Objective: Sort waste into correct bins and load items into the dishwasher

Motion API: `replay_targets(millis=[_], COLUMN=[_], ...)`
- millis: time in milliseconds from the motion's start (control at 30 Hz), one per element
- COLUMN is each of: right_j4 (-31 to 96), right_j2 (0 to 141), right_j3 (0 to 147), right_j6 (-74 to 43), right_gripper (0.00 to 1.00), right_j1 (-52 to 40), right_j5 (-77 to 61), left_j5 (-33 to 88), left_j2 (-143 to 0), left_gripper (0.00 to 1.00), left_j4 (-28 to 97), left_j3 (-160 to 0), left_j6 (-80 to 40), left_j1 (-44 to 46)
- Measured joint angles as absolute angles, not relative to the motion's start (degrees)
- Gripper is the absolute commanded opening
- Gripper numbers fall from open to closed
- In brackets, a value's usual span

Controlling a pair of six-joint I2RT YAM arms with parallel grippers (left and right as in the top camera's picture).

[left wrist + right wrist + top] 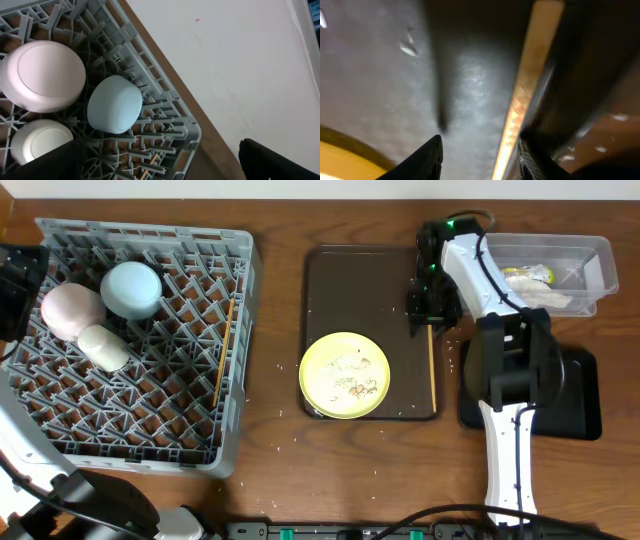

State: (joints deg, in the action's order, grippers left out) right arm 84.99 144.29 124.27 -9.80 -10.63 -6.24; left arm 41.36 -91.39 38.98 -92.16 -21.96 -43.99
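A thin wooden chopstick (pixel 432 370) lies along the right edge of the dark brown serving tray (pixel 350 280). My right gripper (pixel 432 320) is down over its far end. In the right wrist view this gripper (pixel 480 160) is open; the chopstick (pixel 525 100) runs between the fingers, close to the right finger (pixel 535 160). The yellow plate (pixel 345 374) with crumbs sits on the tray. In the grey dish rack (pixel 150 445) are the pink bowl (pixel 70 310), blue bowl (pixel 131 288), white cup (pixel 103 347) and another chopstick (pixel 225 350). My left gripper (pixel 22 280) hangs wide open and holds nothing above the rack's far left corner (pixel 192 132).
The clear tub (pixel 600 255) at the back right holds the wrapper (pixel 528 277) and the napkin (pixel 550 297). The black tray (pixel 580 395) lies right of the serving tray, partly under my right arm. Crumbs dot the table (pixel 280 360) between rack and serving tray.
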Motion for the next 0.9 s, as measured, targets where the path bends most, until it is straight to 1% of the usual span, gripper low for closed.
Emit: replay_targets(millis=[100, 133, 167, 233, 267, 300, 500, 667, 767, 833, 900], right_j4=[84.7, 84.5, 84.3, 84.3, 84.3, 84.3, 83.5, 81.6, 74.6, 67.0, 56.8], right_j2=[143.8, 143.6, 143.4, 143.3, 143.3, 143.3, 143.7, 144.7, 144.7, 144.6, 144.6], right_j3=[122.9, 122.5, 122.2, 122.0, 121.8, 121.7, 122.9, 131.5, 137.7, 140.4, 141.6], right_j6=[-9.8, -9.8, -9.8, -9.5, -9.5, -9.5, -11.4, -13.7, -18.9, -23.4, -29.4], right_gripper=[0.46, 0.43, 0.37, 0.17, 0.04, 0.01, 0.01, 0.01, 0.01, 0.01, 0.01], right_j1=[-10.7, -10.7, -10.7, -10.7, -10.7, -10.7, -10.9, -11.4, -11.8, -12.3, -13.5], right_j5=[-6.4, -6.4, -6.4, -6.3, -6.6, -7.1, -14.3, -25.3, -33.1, -37.7, -42.8], left_j5=[41.4, 41.4, 41.3, 41.3, 41.3, 41.3, 41.4, 41.4, 41.4, 41.3, 41.4], left_j2=[-91.4, -91.4, -91.4, -91.4, -91.4, -91.4, -91.4, -91.4, -91.4, -91.4, -91.4], left_gripper=[0.98, 0.98, 0.98, 0.98, 0.98, 0.98, 0.98, 0.98, 0.98, 0.98, 0.98], left_j4=[39.0, 39.0, 39.0, 39.0, 39.0, 39.0, 39.0, 39.0, 39.0, 39.0, 39.0], left_j3=[-92.2, -92.2, -92.2, -92.2, -92.2, -92.2, -92.2, -92.2, -92.2, -92.2, -92.2], left_j6=[-22.0, -22.0, -22.0, -22.0, -22.0, -22.0, -22.0, -22.0, -22.0, -22.0, -22.0], left_j1=[-44.0, -44.0, -44.0, -44.0, -44.0, -44.0, -44.0, -44.0, -44.0, -44.0, -44.0])
